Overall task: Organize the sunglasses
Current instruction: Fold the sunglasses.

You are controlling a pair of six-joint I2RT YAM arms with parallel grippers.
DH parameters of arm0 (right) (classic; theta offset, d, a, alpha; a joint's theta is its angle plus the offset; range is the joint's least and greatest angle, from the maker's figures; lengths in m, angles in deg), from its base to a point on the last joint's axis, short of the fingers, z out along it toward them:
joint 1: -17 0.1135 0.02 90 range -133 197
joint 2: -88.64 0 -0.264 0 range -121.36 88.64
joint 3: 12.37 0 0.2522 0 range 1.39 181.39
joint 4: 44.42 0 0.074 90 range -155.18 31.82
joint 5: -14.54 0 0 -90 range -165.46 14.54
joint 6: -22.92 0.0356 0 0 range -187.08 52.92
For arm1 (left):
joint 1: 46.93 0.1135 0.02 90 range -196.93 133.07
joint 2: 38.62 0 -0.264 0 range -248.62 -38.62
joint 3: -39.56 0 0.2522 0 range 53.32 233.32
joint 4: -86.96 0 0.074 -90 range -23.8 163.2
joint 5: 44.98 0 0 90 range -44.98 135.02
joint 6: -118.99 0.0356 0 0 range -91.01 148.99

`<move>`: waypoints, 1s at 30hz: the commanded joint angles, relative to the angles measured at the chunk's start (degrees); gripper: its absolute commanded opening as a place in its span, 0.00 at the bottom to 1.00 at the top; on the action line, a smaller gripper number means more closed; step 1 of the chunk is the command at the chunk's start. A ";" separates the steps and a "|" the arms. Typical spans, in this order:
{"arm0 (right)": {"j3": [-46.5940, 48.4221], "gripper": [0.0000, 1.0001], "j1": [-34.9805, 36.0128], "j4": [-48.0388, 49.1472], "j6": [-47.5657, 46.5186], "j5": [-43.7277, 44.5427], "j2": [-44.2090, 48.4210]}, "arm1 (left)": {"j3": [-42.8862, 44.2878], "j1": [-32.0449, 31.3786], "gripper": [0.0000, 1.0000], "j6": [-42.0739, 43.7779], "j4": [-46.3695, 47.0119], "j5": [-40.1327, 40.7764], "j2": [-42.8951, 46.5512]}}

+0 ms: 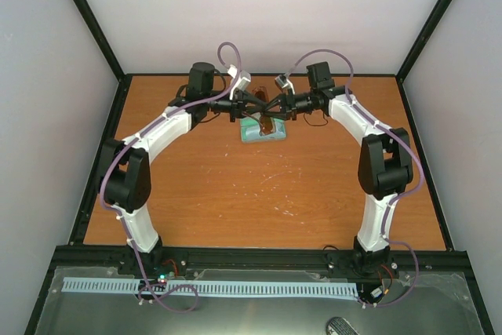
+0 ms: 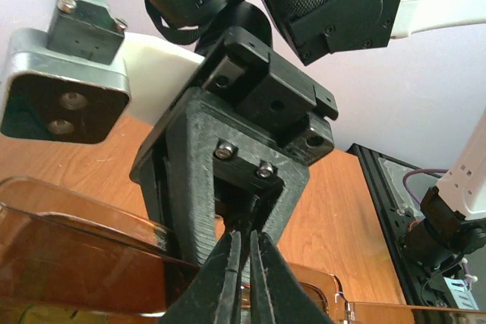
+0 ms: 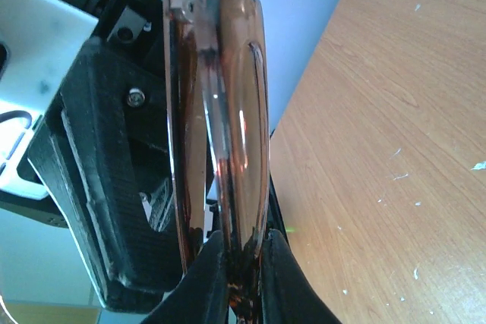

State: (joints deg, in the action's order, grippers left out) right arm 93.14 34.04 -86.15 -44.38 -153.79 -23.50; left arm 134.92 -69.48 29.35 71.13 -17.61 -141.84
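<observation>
On my feed I see two white-shelled arms, the left arm (image 1: pixel 169 127) and the right arm (image 1: pixel 357 119), with black joints and lilac cables (image 1: pixel 227 45). The right gripper (image 2: pixel 244 221) is ribbed black plastic with two silver screws (image 2: pixel 224 150).

No readable text, labels or numbers anywhere.

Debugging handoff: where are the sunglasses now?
Top view, far centre: the sunglasses are pinched by the right gripper, over a pale green item.
</observation>
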 commanded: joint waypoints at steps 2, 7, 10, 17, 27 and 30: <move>0.40 0.03 0.32 5.82 4.32 -2.83 4.53 | -3.85 -0.70 0.06 1.66 0.88 3.61 0.23; -1.47 0.03 -0.50 2.15 1.42 -0.46 5.14 | -2.02 -0.04 0.08 4.89 -1.12 10.33 0.99; -4.27 0.03 -2.24 1.57 1.01 1.62 5.39 | 1.88 3.07 0.13 3.72 -1.36 12.15 1.88; -3.35 0.03 -7.47 6.27 6.17 6.23 2.52 | 1.30 9.67 0.16 8.90 -6.09 15.27 7.48; 4.04 0.03 -6.51 6.31 9.31 14.09 -3.19 | -16.01 0.04 0.06 12.94 -10.09 9.91 21.69; 3.98 0.03 -5.18 5.19 8.15 14.50 -2.99 | -17.92 -3.42 0.07 10.38 -7.73 8.45 22.44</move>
State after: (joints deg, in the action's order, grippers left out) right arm 95.70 27.09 -80.88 -36.23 -141.22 -25.97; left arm 119.16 -69.13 40.13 63.09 -6.66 -120.46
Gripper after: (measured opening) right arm 0.059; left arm 0.066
